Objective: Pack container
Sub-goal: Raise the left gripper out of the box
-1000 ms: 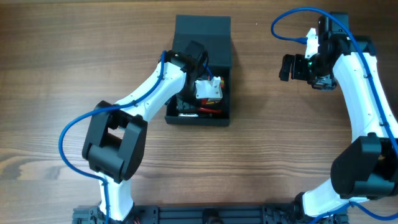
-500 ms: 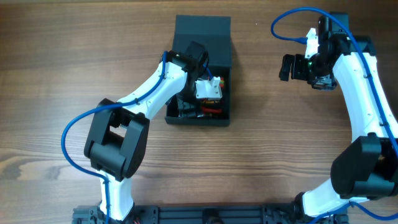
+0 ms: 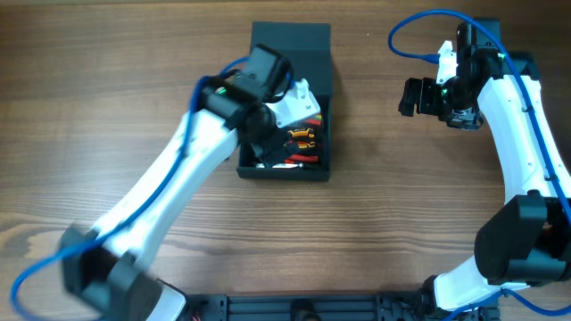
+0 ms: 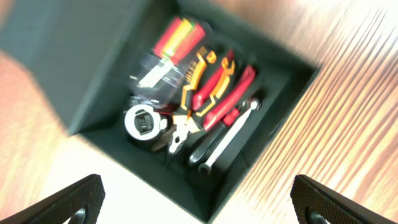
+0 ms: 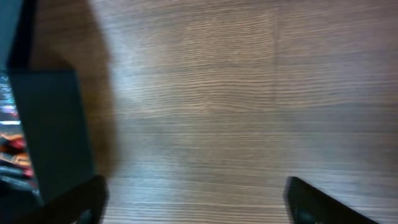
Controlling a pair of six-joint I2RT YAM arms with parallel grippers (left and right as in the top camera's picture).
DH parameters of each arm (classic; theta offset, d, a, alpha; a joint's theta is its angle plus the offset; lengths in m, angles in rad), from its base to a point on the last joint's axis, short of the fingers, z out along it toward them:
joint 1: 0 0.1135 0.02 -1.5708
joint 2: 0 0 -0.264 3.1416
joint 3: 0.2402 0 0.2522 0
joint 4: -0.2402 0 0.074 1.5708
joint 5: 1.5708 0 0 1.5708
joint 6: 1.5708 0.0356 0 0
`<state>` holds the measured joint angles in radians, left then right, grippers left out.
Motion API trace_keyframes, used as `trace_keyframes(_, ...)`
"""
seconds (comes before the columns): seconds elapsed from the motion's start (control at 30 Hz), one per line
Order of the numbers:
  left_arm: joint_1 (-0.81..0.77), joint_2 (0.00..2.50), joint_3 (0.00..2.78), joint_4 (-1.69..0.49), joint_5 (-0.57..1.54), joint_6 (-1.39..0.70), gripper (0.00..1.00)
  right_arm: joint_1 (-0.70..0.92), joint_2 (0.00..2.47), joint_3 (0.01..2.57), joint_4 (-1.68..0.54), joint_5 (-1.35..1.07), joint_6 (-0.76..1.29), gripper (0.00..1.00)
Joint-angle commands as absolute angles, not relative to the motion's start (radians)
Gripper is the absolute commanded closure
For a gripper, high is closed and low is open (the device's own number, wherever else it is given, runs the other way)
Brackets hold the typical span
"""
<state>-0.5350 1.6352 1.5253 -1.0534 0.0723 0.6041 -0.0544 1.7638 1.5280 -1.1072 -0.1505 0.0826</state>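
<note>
The container [image 3: 290, 43] stands on the wooden table [image 3: 401, 223], a little behind the middle and closer to the left arm [image 3: 178, 169] than to the right arm [image 3: 522, 134]. It is a dark square box. Its lid is folded back on the far side, so the box is open at the top.

Several hand tools lie close together inside it. The pliers with red handles [image 4: 221, 93] lie in the middle. A tool with orange and yellow handles [image 4: 194, 67] lies just beside them, and a silver wrench [image 4: 230, 134] lies on their other side. A round white thing [image 4: 143, 121] sits near the tips of the pliers. A red and yellow handle [image 4: 177, 34] is in one corner, but it is too blurred to name.

The left jaws hang above the open box. They are wide apart and hold nothing; the two black fingers [image 4: 74, 199] show only in the lower corners of the left wrist view.

The right arm is well apart from the container, on its right side, above bare table. The right jaws are also wide apart and empty. In the right wrist view one dark wall of the box shows at the left edge.
</note>
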Motion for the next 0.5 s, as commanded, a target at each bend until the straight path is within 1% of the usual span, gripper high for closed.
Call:
trace_keyframes(0.0, -0.471, 1.466, 1.539, -1.012, 0.079, 0.300, 0.00, -0.059, 1.774, 1.530, -1.098, -0.285, 0.115, 0.54)
trace_keyframes(0.03, -0.440, 1.439, 1.539, -0.997, 0.089, 0.249, 0.03, -0.059, 1.774, 1.530, -1.089, -0.329, 0.112, 0.67)
trace_keyframes(0.07, -0.405, 1.417, 1.539, -0.981, 0.110, 0.211, 0.08, -0.059, 1.774, 1.530, -1.083, -0.349, 0.113, 0.82)
trace_keyframes(0.1, -0.368, 1.402, 1.539, -0.965, 0.141, 0.176, 0.10, -0.059, 1.774, 1.530, -1.075, -0.368, 0.118, 0.96)
trace_keyframes(0.13, -0.328, 1.394, 1.539, -0.947, 0.180, 0.144, 0.17, -0.059, 1.774, 1.530, -1.066, -0.381, 0.139, 0.96)
trace_keyframes(0.17, -0.289, 1.393, 1.539, -0.928, 0.224, 0.113, 0.25, -0.059, 1.774, 1.530, -1.056, -0.391, 0.156, 0.96)
trace_keyframes(0.2, -0.250, 1.395, 1.539, -0.909, 0.263, 0.081, 0.31, -0.059, 1.774, 1.530, -1.045, -0.398, 0.169, 0.96)
trace_keyframes(0.23, -0.223, 1.402, 1.539, -0.895, 0.282, 0.055, 0.35, -0.059, 1.775, 1.530, -1.037, -0.404, 0.179, 0.96)
trace_keyframes(0.3, -0.162, 1.425, 1.539, -0.868, 0.317, -0.011, 0.39, -0.059, 1.775, 1.530, -1.010, -0.434, 0.194, 0.96)
trace_keyframes(0.33, -0.129, 1.444, 1.539, -0.854, 0.332, -0.052, 0.47, -0.059, 1.775, 1.530, -0.993, -0.462, 0.200, 0.96)
trace_keyframes(0.37, -0.103, 1.465, 1.539, -0.841, 0.348, -0.091, 0.56, -0.059, 1.775, 1.530, -0.979, -0.478, 0.215, 0.96)
trace_keyframes(0.43, -0.056, 1.519, 1.539, -0.808, 0.391, -0.189, 0.85, -0.059, 1.777, 1.530, -0.950, -0.513, 0.230, 0.96)
trace_keyframes(0.47, -0.023, 1.569, 1.539, -0.778, 0.447, -0.234, 0.96, -0.059, 1.777, 1.530, -0.933, -0.543, 0.239, 0.96)
